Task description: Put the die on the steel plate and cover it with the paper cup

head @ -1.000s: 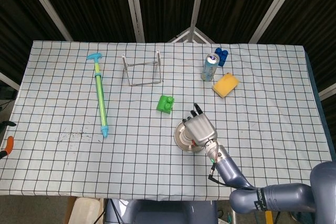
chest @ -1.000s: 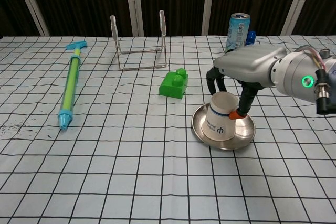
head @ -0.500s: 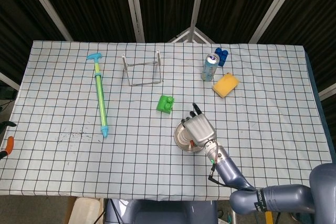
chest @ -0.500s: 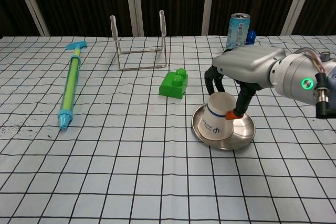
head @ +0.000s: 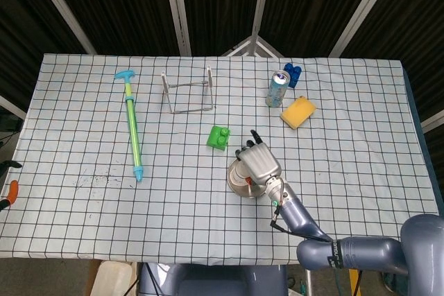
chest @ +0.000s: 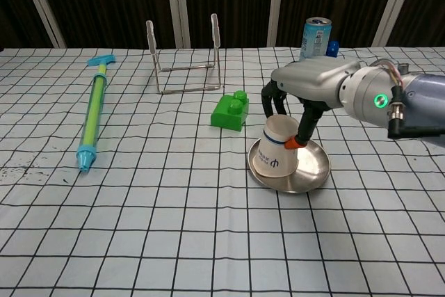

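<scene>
We had our right robot hand clamped around the upturned paper cup, tilted on the steel plate on the tabletop, presumably to hide the die, which we couldn't see.

robot hand: silver-grey metal shell, black fingers, one orange fingertip pad
wrist: lit green lamp, black collar, thin wires
arm: smooth blue-grey tube

Crowded just left of the steel plate by the green brick; open along the desk's front edge.
</scene>
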Controlling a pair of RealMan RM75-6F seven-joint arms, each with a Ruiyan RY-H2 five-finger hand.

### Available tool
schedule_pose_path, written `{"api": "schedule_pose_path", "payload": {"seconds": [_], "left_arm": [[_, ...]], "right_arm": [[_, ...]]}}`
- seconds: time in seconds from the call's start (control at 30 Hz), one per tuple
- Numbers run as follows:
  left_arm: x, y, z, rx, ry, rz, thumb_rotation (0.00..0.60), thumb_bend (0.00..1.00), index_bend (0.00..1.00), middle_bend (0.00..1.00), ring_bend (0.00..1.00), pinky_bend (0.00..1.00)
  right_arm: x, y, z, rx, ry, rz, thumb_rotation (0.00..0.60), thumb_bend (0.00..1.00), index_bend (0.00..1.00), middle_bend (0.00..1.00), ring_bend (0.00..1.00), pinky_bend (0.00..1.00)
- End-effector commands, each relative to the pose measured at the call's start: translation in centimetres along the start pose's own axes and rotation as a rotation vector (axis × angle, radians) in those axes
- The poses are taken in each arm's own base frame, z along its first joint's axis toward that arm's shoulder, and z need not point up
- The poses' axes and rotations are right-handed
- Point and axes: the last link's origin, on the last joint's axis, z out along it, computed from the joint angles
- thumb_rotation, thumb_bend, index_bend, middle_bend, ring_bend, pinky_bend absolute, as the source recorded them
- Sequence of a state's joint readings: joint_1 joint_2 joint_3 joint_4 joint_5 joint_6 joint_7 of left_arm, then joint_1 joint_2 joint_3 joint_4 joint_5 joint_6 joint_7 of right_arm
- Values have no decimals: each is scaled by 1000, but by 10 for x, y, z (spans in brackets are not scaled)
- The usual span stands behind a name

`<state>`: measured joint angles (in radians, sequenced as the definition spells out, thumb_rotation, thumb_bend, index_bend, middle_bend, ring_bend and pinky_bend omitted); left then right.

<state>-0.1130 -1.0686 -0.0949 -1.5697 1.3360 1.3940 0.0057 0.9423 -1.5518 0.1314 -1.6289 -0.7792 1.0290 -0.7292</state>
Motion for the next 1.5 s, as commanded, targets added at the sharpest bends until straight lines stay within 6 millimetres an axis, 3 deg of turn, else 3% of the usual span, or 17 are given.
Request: {"api": "schedule_pose_path", "payload": {"seconds": [0.03,0.27,0.57,0.87,1.23,1.5], "left_arm": [[1,-1,0,5,3,-2,600,693,345,0,0,118],[-1,0,1,2,-3,4,600,693,347,0,0,118],[-2,2,0,-1,-6,8,600,693,351,0,0,118],[-3,4,1,-9,-12,12,600,693,354,0,0,118],[-1,1,1,-2,-3,2,600,693,355,0,0,118],[0,0,1,-1,-2,1,600,693,355,0,0,118]], "right_arm": [[1,6,7,-17,2,2,600,341,607,524,256,0],[7,21,-1,-39,34,-23,600,341,607,524,256,0],[5,33,-31,-35,16,-65,600,341,607,524,256,0],[-3,22,-53,22,-10,-60,600,341,607,524,256,0],[-2,2,-33,63,3,-14,600,341,607,524,256,0],[2,9,-7,38,34,7,600,341,607,524,256,0]]}}
